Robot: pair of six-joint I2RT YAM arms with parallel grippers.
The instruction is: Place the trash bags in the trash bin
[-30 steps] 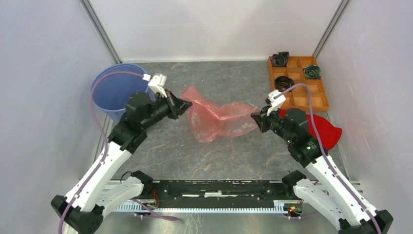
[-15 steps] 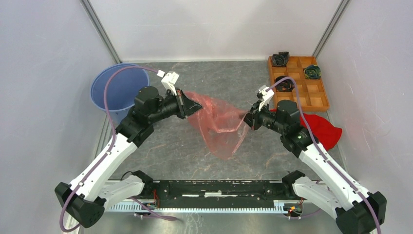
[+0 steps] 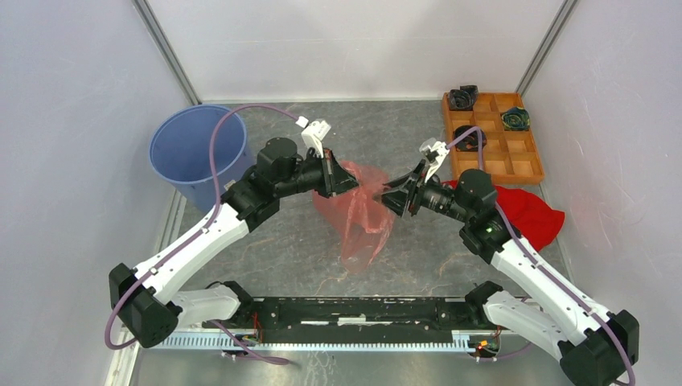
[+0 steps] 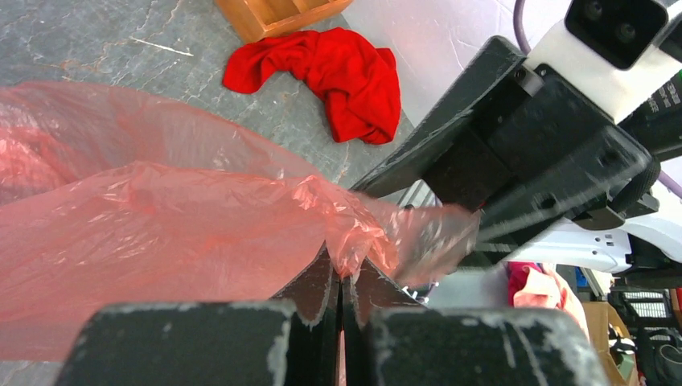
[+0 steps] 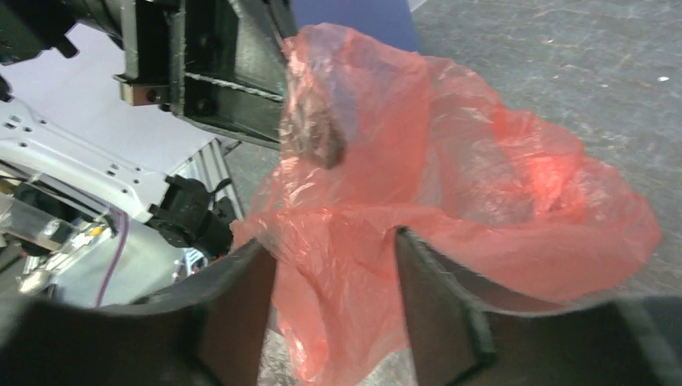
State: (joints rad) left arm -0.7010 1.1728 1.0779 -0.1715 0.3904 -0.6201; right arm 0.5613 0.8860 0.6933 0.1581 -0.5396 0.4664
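Left tool (image 3: 347, 178) is pinched tight on the trash bag (image 3: 363, 225), dangling well right of the trash bin (image 3: 193, 153). Right tool (image 3: 392, 197) sits jaws apart around loose film. I'd back it off, then swing the bag high over the bin's rim so the tail clears.

Bright, even light; soft, blurred wrist-view foregrounds.
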